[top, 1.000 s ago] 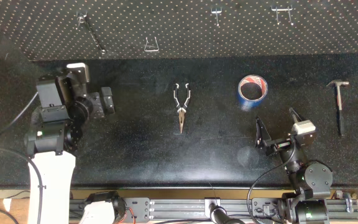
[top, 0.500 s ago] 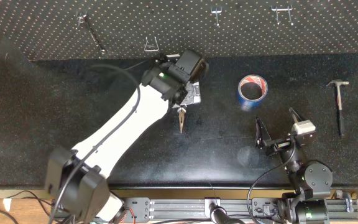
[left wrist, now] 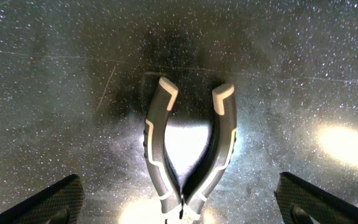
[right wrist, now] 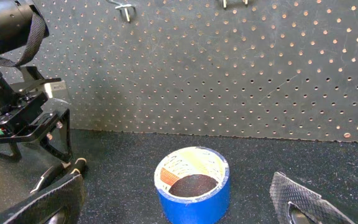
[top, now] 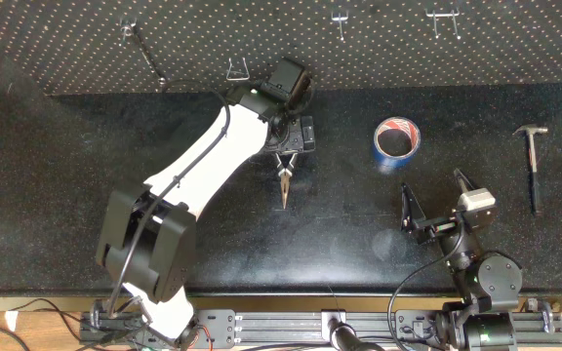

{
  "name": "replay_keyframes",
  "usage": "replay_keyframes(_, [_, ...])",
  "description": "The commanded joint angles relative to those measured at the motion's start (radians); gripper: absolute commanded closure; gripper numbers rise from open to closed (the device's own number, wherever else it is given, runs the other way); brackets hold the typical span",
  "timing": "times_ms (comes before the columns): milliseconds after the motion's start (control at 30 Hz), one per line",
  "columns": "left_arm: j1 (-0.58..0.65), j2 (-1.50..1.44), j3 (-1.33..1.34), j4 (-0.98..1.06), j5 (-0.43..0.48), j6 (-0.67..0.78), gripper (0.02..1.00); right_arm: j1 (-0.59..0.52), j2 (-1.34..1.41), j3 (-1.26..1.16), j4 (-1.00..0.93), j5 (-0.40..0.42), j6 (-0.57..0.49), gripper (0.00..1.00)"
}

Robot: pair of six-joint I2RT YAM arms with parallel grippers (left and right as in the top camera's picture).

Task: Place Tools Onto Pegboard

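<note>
1. Pliers [top: 283, 171] flat on the black table [top: 193, 205], handles toward the pegboard [top: 359, 49], nose toward the arm bases.
2. Left gripper [top: 291, 136] over the plier handles, jaws wide apart, one finger on each side, touching neither handle.
3. Right gripper [top: 435, 200] low near its own base, jaws apart, holding nothing, facing the tape roll [top: 396, 142].
4. Hammer [top: 532, 166] flat at far right, well apart from the tape roll.
5. Wrench [top: 146, 54] hanging on the pegboard at upper left.
</note>
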Motion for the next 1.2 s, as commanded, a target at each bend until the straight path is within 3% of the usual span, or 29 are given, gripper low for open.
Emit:
replay_keyframes(33, [-0.001, 0.092, 0.098, -0.016, -0.012, 0.032, 0.023, 0.005, -0.007, -0.003, -0.003, 0.002, 0.000, 0.025])
replay_keyframes(567, [0.002, 0.191, 0.136, 0.001, -0.049, 0.058, 0.023, 0.005, -0.007, -0.003, -0.003, 0.002, 0.000, 0.025])
replay_keyframes(1000, [0.002, 0.221, 0.136, 0.003, 0.019, 0.058, 0.023, 0.005, -0.007, -0.003, -0.003, 0.002, 0.000, 0.025])
replay_keyframes(1067, [0.002, 0.221, 0.136, -0.001, 0.026, 0.058, 0.165, 0.005, -0.007, -0.003, -0.003, 0.002, 0.000, 0.025])
replay_keyframes(1100, [0.002, 0.221, 0.136, -0.010, 0.025, 0.058, 0.325, 0.005, -0.007, -0.003, -0.003, 0.002, 0.000, 0.027])
replay_keyframes(1200, [0.002, 0.221, 0.136, -0.036, 0.025, 0.058, 0.362, 0.005, -0.007, -0.003, -0.003, 0.002, 0.000, 0.025])
